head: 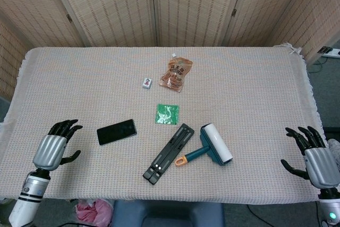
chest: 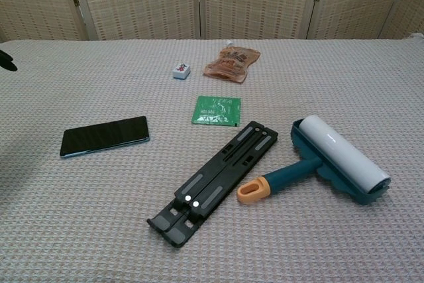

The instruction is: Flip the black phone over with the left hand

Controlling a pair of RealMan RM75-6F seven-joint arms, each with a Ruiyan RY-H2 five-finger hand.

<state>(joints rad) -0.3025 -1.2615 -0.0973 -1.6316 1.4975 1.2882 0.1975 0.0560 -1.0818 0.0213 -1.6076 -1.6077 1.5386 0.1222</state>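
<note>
On the left half of the woven beige tablecloth (head: 79, 78) lies the flat black rectangular phone (head: 116, 132), glossy face up, its long axis running roughly left to right with a slight tilt; nothing touches it. It is probably a stiff, fairly dense slab with smooth, slippery faces, lying flush on the cloth, so there is little to hook a finger under. The sensible hold would be across the two long edges, or a fingertip pressed under one long edge to tip it up, the textured cloth giving some grip against sliding. Just to its left, apart from it, the left hand (head: 54, 146) hovers over the table with its dark fingers (head: 65, 126) spread and holding nothing; the flip has not begun. Near the phone on its right sits a small green foil sachet (head: 167, 114), and below that a folded black plastic stand (head: 169, 153) beside a teal-handled lint roller with a white drum (head: 210, 146). Further back are a small white tile with a printed face (head: 147, 82) and an orange-brown snack pouch (head: 176, 73). At the far right edge the right hand (head: 311, 155) rests with fingers apart, empty, well away from everything.
</note>
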